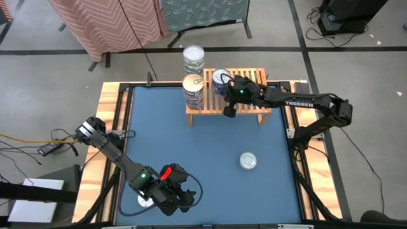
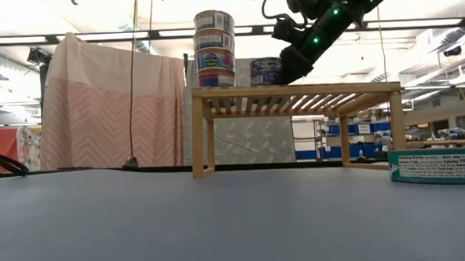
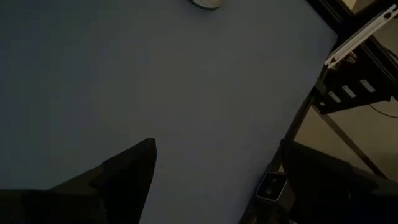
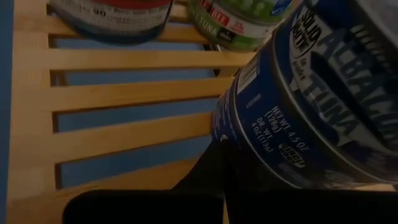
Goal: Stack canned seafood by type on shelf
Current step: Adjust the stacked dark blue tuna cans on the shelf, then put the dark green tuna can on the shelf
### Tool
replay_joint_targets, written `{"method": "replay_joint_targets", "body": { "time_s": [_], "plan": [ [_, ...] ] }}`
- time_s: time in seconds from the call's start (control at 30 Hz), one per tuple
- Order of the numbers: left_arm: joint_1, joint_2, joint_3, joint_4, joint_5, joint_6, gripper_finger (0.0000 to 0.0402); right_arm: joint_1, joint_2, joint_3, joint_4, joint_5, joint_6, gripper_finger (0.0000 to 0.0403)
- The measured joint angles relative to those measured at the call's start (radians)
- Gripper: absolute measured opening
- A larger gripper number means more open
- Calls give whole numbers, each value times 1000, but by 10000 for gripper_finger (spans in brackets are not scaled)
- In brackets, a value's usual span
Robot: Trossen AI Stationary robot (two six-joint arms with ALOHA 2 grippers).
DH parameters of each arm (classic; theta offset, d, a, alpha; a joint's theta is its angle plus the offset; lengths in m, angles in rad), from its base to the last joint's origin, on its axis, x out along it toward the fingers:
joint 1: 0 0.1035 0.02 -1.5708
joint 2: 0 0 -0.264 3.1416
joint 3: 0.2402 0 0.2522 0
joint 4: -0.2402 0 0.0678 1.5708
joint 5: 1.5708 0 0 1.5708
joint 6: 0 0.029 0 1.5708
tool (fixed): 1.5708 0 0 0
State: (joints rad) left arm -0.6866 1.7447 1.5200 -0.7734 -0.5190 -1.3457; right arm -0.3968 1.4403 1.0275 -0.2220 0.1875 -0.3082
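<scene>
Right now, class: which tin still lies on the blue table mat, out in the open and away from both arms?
The silver-topped tin on the mat's right side, in front of the shelf. The others are stacked on the shelf or sit beside the left gripper.

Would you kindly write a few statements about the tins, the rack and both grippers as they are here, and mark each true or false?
1. The low light-wood slatted rack stands at the far edge of the blue table. True.
2. Two silver-topped round tins lie on the table in front of the rack. True.
3. The right gripper hangs over a tin on the table. False: it is over the rack, beside the blue-labelled tuna tin.
4. The left gripper is shut. False: its fingers stand apart, with nothing between them.
5. All tins on the rack lie one deep. False: the stack of tins at the rack's left end is several high.
</scene>
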Motion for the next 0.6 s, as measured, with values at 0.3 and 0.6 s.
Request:
{"method": "replay_joint_targets", "body": {
  "time_s": [0.3, 0.6],
  "plan": [
    [7, 0, 0, 14, 25, 0, 344, 40, -28, 49, 12, -66, 23, 0],
    [7, 0, 0, 90, 99, 5, 344, 153, -36, 262, -209, -86, 0, 0]
  ]
}}
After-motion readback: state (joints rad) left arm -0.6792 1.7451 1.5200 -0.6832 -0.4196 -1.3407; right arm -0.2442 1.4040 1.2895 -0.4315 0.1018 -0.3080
